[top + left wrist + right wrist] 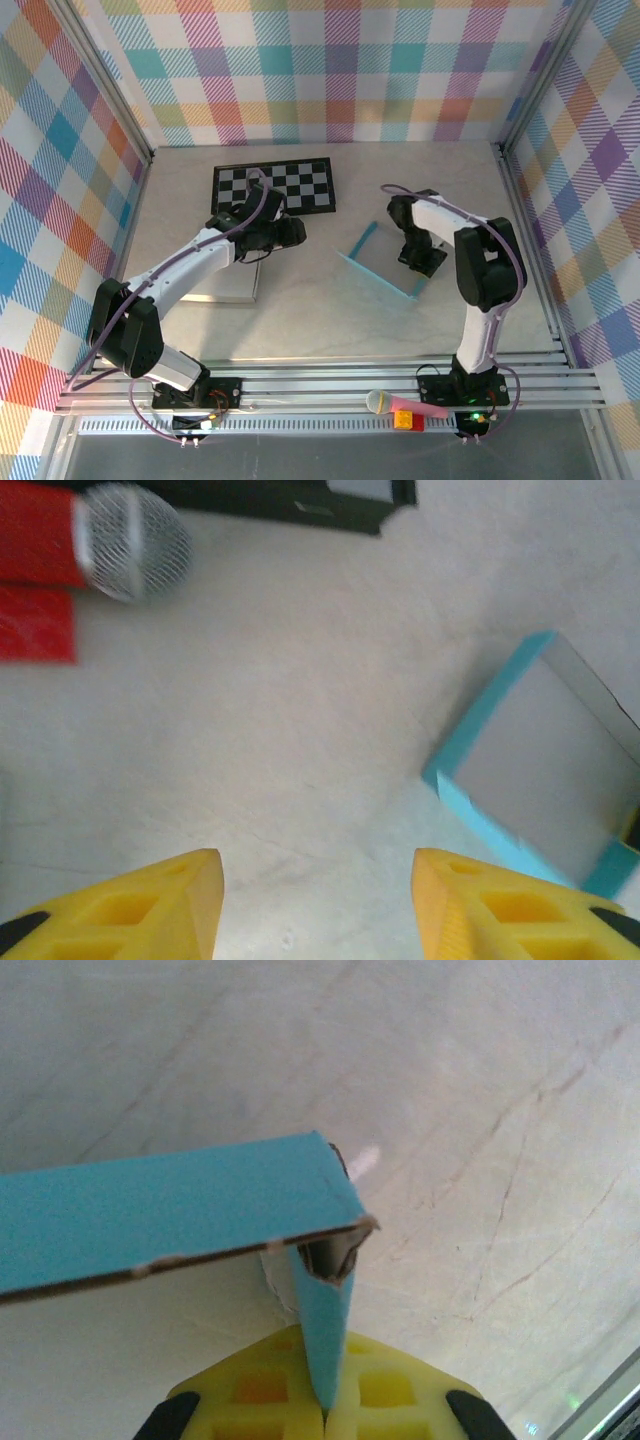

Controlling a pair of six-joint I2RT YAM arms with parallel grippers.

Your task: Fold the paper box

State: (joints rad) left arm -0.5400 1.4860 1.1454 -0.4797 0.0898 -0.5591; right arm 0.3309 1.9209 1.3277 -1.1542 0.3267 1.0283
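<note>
Box: the light-blue paper box (385, 262) sits partly folded on the beige tabletop (300, 320), at 3 o'clock from centre.
Right gripper (325, 1410): clamped on the box's blue wall.
Left gripper (315, 905): spread wide, holding nothing, above bare tabletop.

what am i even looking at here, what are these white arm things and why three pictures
These are two robot arms bolted at the near edge of a table, meant to fold a paper box. The wide picture comes from a fixed camera above and behind them. The other two come from cameras on each wrist, looking past that arm's own yellow fingers. The right gripper is pinching one blue wall of the paper box, which sits half folded on the table. The left gripper is open and holds nothing. Also there: a checkerboard farther back, and a microphone on the rails in front.
</note>
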